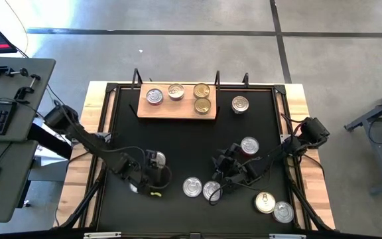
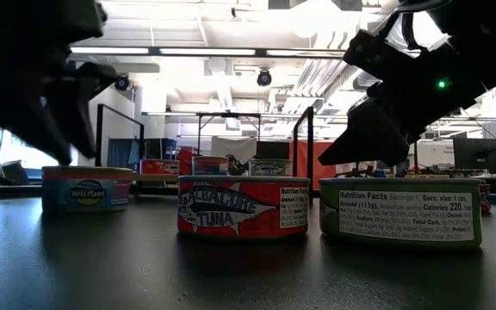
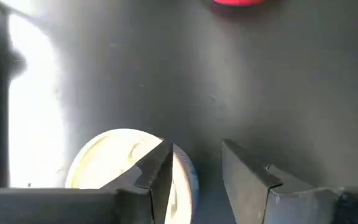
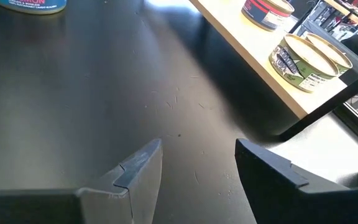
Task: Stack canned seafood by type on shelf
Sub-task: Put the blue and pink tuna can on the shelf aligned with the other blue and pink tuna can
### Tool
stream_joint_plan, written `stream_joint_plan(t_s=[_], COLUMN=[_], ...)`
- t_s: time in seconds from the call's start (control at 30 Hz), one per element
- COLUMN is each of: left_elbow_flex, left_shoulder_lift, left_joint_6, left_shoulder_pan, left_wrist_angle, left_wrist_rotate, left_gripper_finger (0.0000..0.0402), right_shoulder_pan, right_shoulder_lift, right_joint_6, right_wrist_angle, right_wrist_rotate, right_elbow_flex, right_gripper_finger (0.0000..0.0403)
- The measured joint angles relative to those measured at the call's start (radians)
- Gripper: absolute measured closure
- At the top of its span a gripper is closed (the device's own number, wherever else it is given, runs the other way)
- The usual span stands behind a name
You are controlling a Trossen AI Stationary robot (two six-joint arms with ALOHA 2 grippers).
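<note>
On the wooden board (image 1: 178,110): 4 cans, at the table's far edge; 1 silver-topped (image 1: 154,97), 1 pale-topped (image 1: 176,91), 2 gold-topped (image 1: 201,89) close together at the right end.
Just off the board's right end: 1 silver-topped can (image 1: 241,104) on the black table (image 1: 178,146).
Near side of the table: 2 silver cans (image 1: 191,187) touching or nearly so, plus 2 more (image 1: 264,202) toward the right corner.
Left gripper (image 3: 197,146): low over the near-left part of the table, fingers spread with bare table between them.
Can by the left gripper (image 3: 114,155): pale lid, partly covered by 1 finger, beside the gap rather than in it; mostly hidden from above.
Right gripper (image 4: 197,143): near the table's middle right, fingers spread over bare table, holding nothing.
Red-sided can (image 1: 249,145): just beside the right arm; its side shows from above.
Low view: a red tuna can (image 2: 242,207) and a green-labelled can (image 2: 400,211) fill the front; both grippers are dark shapes cut off at the top.
</note>
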Motion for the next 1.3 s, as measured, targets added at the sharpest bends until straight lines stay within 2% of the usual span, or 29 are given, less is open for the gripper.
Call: stream_joint_plan(t_s=[0.3,0.47,0.57,0.7,0.87,1.03,1.17,1.3], left_elbow_flex=[0.006,0.005,0.053,0.120,0.183,0.172,0.143,0.140], left_shoulder_lift=[0.129,0.139,0.126,0.128,0.125,0.128,0.151,0.200], left_joint_6=[-0.031,-0.034,-0.067,-0.134,-0.265,-0.383,-0.398,-0.348], left_shoulder_pan=[-0.007,-0.006,-0.006,-0.008,-0.008,-0.005,-0.002,-0.003], left_wrist_angle=[0.020,0.047,0.047,-0.066,-0.222,-0.193,-0.179,-0.179], left_wrist_rotate=[-0.174,-0.157,-0.159,-0.160,-0.159,-0.098,-0.073,-0.112], left_gripper_finger=[0.0293,0.0322,0.0335,0.0339,0.0325,0.0283,0.0251,0.0246], right_shoulder_pan=[-0.005,-0.005,-0.005,-0.005,-0.005,-0.005,-0.005,-0.005], right_shoulder_lift=[0.000,0.000,0.000,0.000,0.000,0.000,0.000,0.000], right_joint_6=[-0.001,-0.001,-0.001,-0.002,-0.002,-0.002,-0.002,-0.002], right_wrist_angle=[0.000,0.001,0.004,0.005,0.006,0.006,0.006,0.007], right_wrist_rotate=[0.000,-0.007,-0.007,-0.008,-0.008,-0.009,-0.009,-0.010], right_elbow_flex=[0.000,0.000,0.000,0.000,0.000,0.000,0.000,0.000], right_gripper_finger=[0.0208,0.0208,0.0208,0.0208,0.0208,0.0208,0.0208,0.0208])
